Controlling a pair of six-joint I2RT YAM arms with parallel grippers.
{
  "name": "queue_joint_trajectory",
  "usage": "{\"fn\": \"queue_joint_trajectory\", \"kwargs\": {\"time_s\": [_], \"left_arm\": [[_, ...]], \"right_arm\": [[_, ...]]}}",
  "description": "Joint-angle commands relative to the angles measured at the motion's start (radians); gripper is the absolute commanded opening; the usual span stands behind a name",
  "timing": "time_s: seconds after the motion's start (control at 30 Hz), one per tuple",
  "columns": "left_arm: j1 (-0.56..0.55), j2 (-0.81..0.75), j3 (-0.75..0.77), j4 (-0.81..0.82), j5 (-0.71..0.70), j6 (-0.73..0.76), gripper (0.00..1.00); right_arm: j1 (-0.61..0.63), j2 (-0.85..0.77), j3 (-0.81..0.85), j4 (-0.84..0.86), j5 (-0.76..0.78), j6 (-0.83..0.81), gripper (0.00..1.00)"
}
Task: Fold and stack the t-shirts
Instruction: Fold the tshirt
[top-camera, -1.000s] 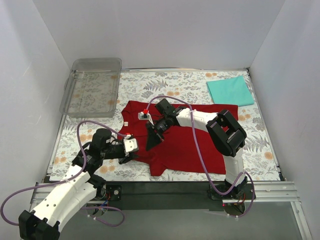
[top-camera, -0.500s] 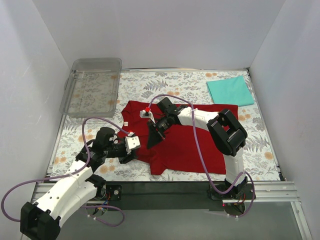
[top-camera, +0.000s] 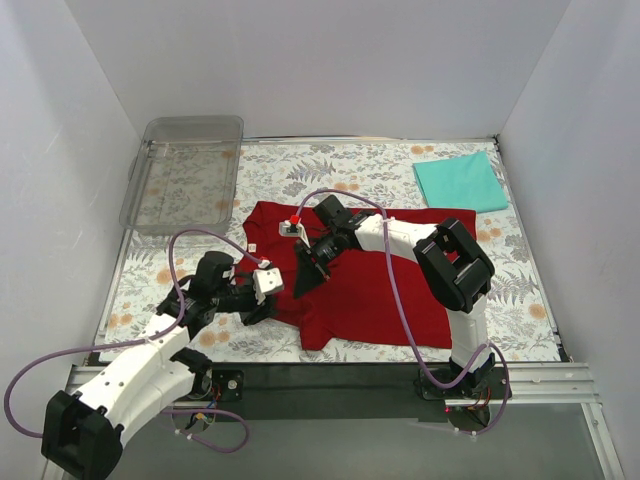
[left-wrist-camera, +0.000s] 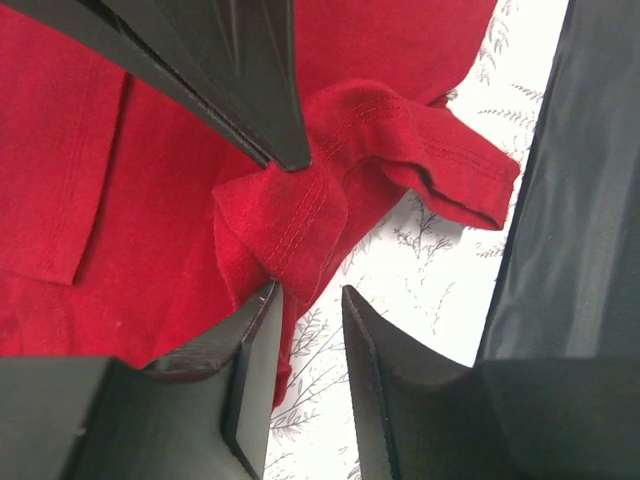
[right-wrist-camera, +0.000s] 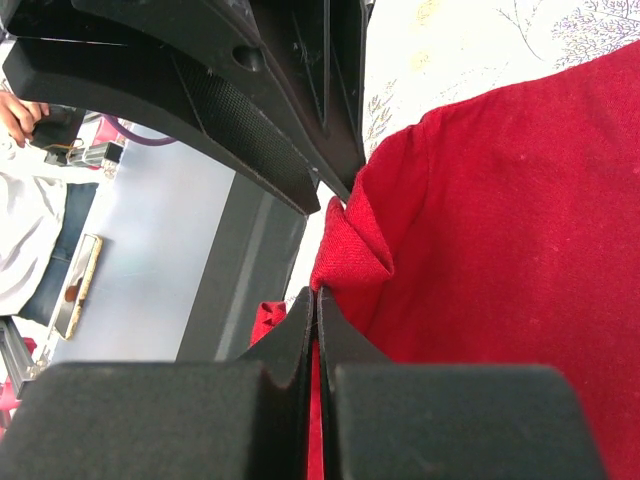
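The dark red t-shirt (top-camera: 370, 290) lies spread on the floral mat in the middle of the top view. The teal t-shirt (top-camera: 460, 182) lies folded flat at the back right. My right gripper (top-camera: 305, 274) is over the red shirt's left part, shut on a pinched fold of red cloth (right-wrist-camera: 350, 250), its jaws (right-wrist-camera: 317, 300) pressed together. My left gripper (top-camera: 270, 303) is at the shirt's near left edge. In the left wrist view it (left-wrist-camera: 310, 295) is open, with a crumpled red sleeve (left-wrist-camera: 400, 150) just beyond its tips and cloth touching the left finger (left-wrist-camera: 255, 340).
A clear plastic tray (top-camera: 185, 170) stands at the back left on the floral mat (top-camera: 340, 170). White walls close in the left, back and right sides. A black rail (top-camera: 340, 375) runs along the near edge by the arm bases.
My left gripper has come down slightly at the red shirt's left edge. My right gripper has hardly moved, still holding the red fold.
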Motion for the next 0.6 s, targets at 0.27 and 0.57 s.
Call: {"fn": "queue_joint_trajectory", "kwargs": {"time_s": [0.27, 0.57], "left_arm": [[-0.004, 0.029, 0.022, 0.048, 0.081, -0.033, 0.13], [-0.004, 0.02, 0.028, 0.041, 0.081, -0.049, 0.0]], "right_arm": [[-0.002, -0.001, 0.03, -0.008, -0.034, -0.011, 0.01], [-0.001, 0.0, 0.029, -0.009, -0.031, -0.011, 0.01]]}}
